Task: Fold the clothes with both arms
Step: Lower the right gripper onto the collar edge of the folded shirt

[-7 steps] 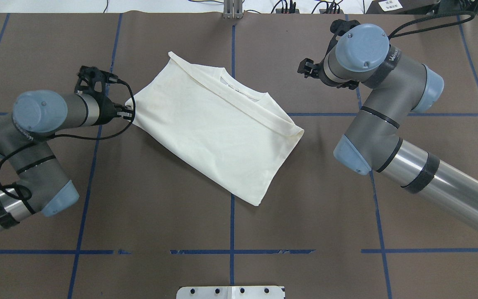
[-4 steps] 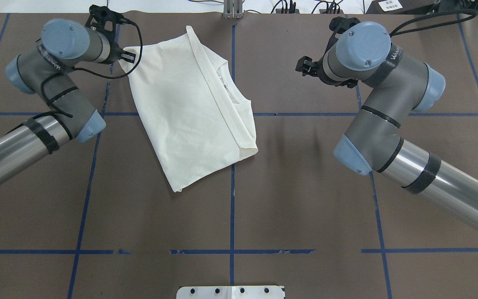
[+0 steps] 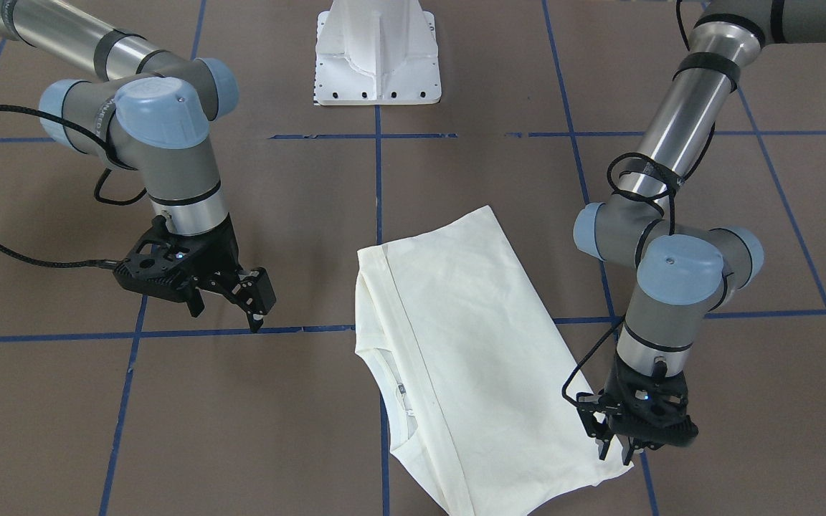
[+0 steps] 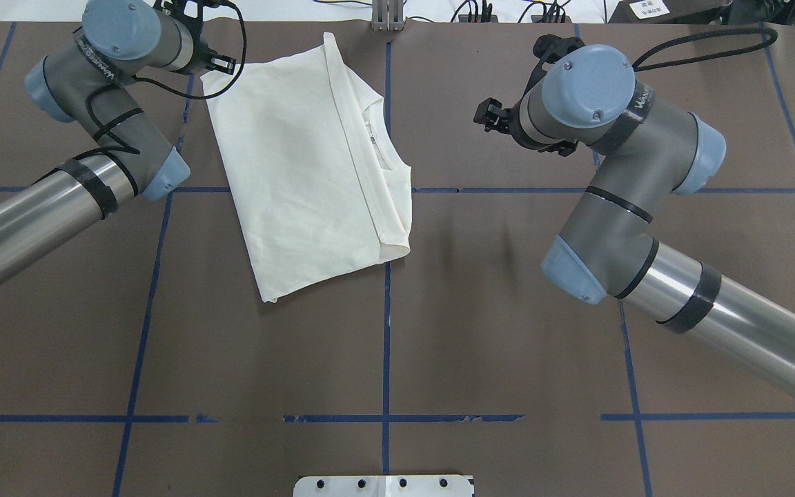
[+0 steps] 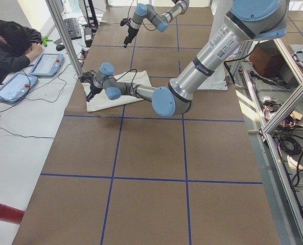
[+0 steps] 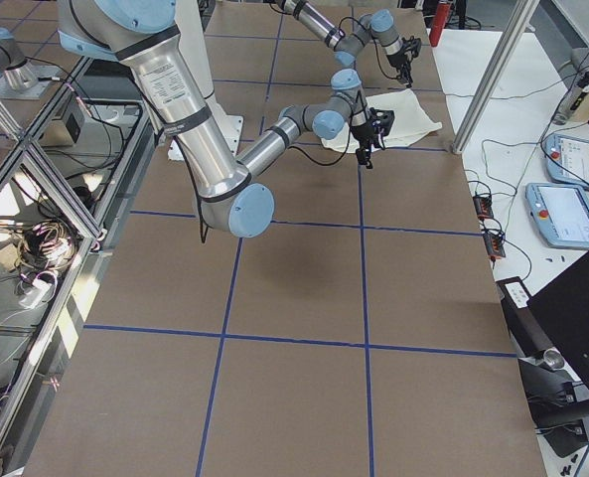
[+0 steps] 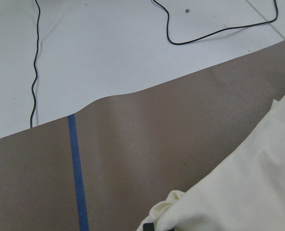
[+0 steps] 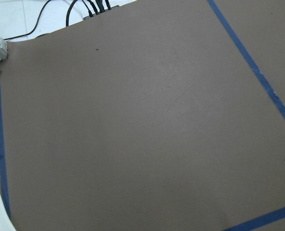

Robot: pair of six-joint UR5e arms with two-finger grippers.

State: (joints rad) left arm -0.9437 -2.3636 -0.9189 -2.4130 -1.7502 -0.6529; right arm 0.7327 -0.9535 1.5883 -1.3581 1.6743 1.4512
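1. The shirt [image 4: 304, 172] lies folded on the table [image 4: 508, 331], in the robot's left half near the far edge. Only its plain cream side and the collar show.
2. The left gripper [image 3: 615, 448] is slightly open at the shirt's corner. The front view shows this. The left wrist view has only bunched cloth at its bottom edge.
3. The right gripper [image 3: 226, 315] hangs over bare table, fingers apart and holding nothing. Its wrist view cuts the fingers off.

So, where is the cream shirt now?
Overhead view: the cream shirt lies folded just left of the centre tape line, far-left corner just released by the left gripper.
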